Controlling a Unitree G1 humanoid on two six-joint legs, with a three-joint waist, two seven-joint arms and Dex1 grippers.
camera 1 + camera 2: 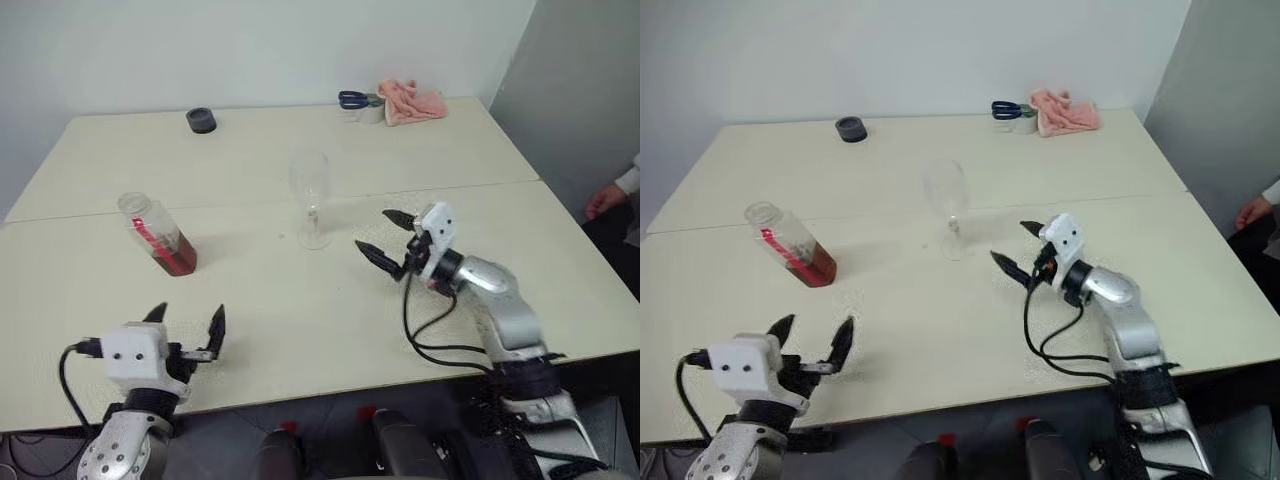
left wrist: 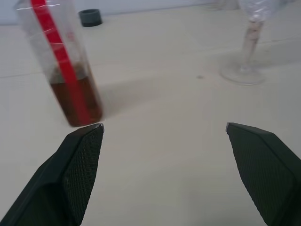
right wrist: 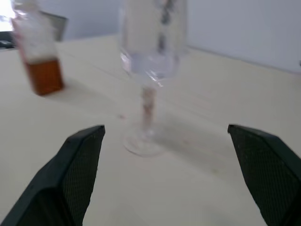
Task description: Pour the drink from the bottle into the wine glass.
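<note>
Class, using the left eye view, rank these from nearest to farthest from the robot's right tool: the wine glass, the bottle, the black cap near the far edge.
From the right tool:
1. Wine glass, just to its left, mid-table.
2. Bottle, farther left, uncapped.
3. Black cap, far left, near the wall.

Even, soft overhead light; faint shadows on table (image 1: pixel 300 330); wine glass (image 3: pixel 150 61) blurred, perhaps motion; no glare.
</note>
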